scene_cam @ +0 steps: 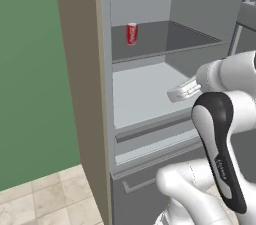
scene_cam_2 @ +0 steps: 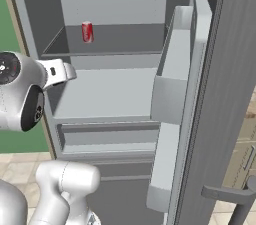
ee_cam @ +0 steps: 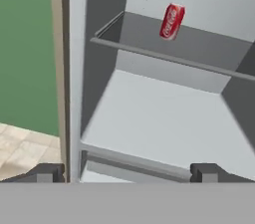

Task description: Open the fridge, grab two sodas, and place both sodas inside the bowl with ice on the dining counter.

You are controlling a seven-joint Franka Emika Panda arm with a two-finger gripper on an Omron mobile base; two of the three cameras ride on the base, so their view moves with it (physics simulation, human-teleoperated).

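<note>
The white arm rises bent at the elbow, forearm reaching forward and level. Its gripper (ee_cam: pixel 124 172) stands wide open, the two dark fingers (ee_cam: pixel 46 173) well apart, holding nothing.

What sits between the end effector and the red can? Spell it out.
In the hand view, the open end effector faces a bare pale shelf floor, then the upper shelf's front edge; the red can stands upright above it.

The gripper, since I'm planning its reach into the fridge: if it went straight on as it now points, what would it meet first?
Probably the bare lower shelf of the open fridge. The open gripper aims below the red can on the upper shelf, though depth is uncertain.
</note>
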